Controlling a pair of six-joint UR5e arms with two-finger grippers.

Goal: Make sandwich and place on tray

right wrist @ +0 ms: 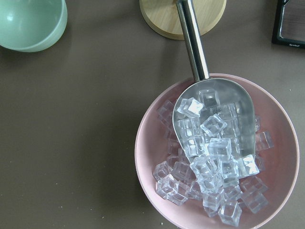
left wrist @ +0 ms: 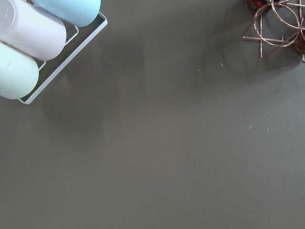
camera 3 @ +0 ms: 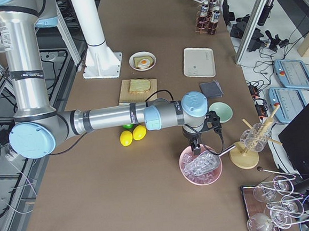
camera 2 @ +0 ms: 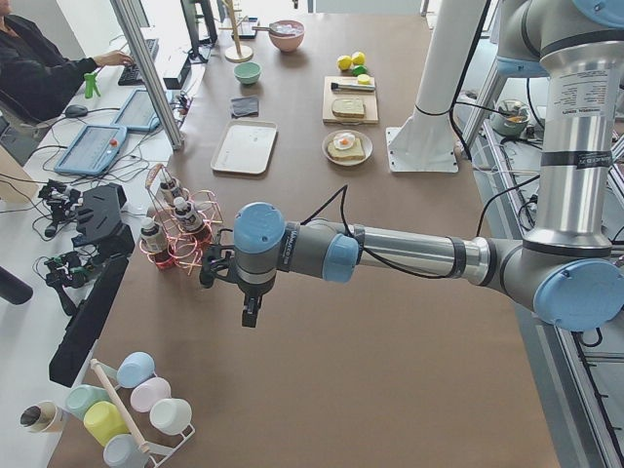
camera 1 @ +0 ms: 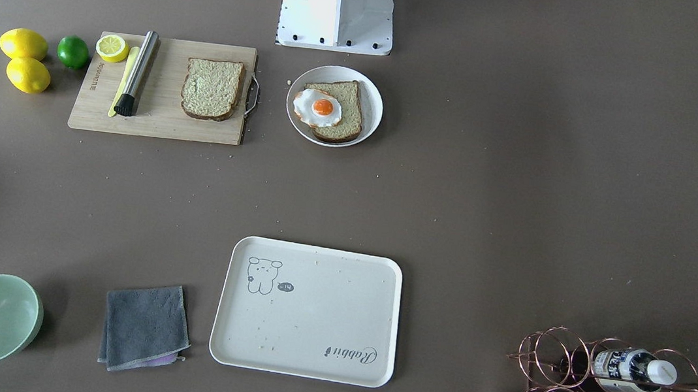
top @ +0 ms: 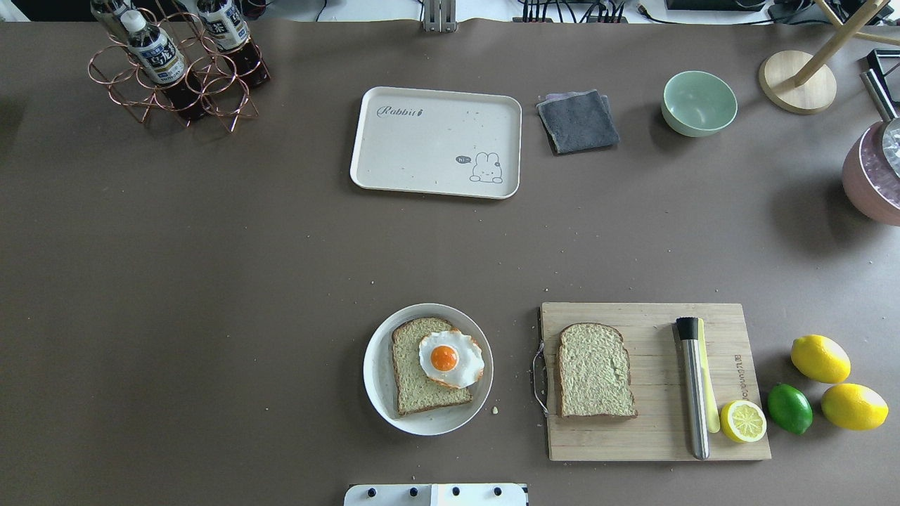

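**SANDWICH NOT ASSEMBLED; BOTH ARMS HELD AT THE TABLE ENDS**

**Placement.** The sandwich (camera 1: pixel 348 100) is present only as separate parts. The first bread slice (top: pixel 411 383) is laid flat on the round plate (top: pixel 376 397), just in front of the robot base. The fried egg (top: pixel 451 360) is set on the side of that slice nearest the cutting board (top: pixel 661 439), and it slightly overhangs the crust there. The second bread slice (top: pixel 596 370) is laid flat on the cutting board, on the robot's right of the plate. It is uncovered and apart from the steel tool (top: pixel 692 386), so it is judged ready to be picked up as the top layer. The tray (top: pixel 422 151) is set at the far side of the table, well apart from both slices, and no bread is on it. It is judged to be the final drop point.

**Arms.** The left gripper (camera 2: pixel 251 314) is held above bare table near the bottle rack (camera 2: pixel 180 234). The right gripper (camera 3: pixel 193 146) is held above the pink bowl (right wrist: pixel 143 143) of ice cubes. Both are well apart from the bread, so the central views are unobstructed.

**Not determinable.** Neither gripper appears in the overhead, front or wrist views, so it cannot be told whether the jaws are spread or closed. The pink bowl is cut off at the edge of the overhead view. The part of the first bread slice beneath the egg is hidden.
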